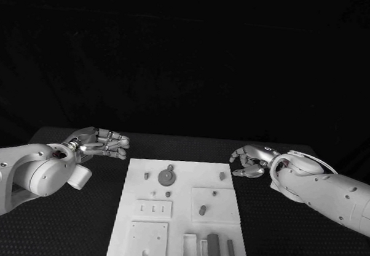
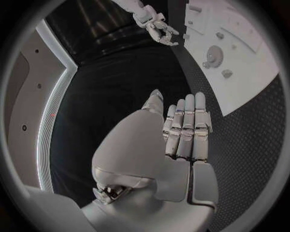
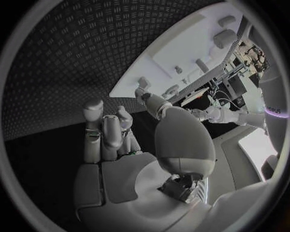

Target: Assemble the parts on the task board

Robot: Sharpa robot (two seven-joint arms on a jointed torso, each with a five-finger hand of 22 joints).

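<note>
Task board [image 1: 184, 226]: flat white rectangular plate, matte, lying lengthwise down the middle of the black table [image 1: 305, 252], whose surface shows a fine raised tread pattern in the wrist views. Nearest edge of board: a square inset plate [image 1: 148, 242] with small holes on the robot's left side; beside it, toward the right side, two pale rectangular slots [image 1: 196, 249] and two dark upright bar-shaped parts [image 1: 217, 247], one broad, one thin. Mid-board: a small plate with three short slots [image 1: 154, 209] and a raised square plate carrying one dark oval peg [image 1: 202, 209] and a smaller round one. Far end: a dark round disc part [image 1: 167, 177] with a small knob just beyond it, plus a few small dark pegs scattered near it. Left hand [image 1: 103, 142]: silver, segmented metal fingers, off the board's far left corner, over bare table, apart from the board and touching no part; in the left wrist view the fingers [image 2: 188, 126] lie straight and pressed side by side, thumb alongside, nothing held. Right hand [image 1: 253, 160]: same build, off the board's far right corner, just beside the edge but not on it; in the right wrist view its fingers [image 3: 108, 131] are curled inward with nothing in them. Both arms white, smooth glossy shells.
</note>
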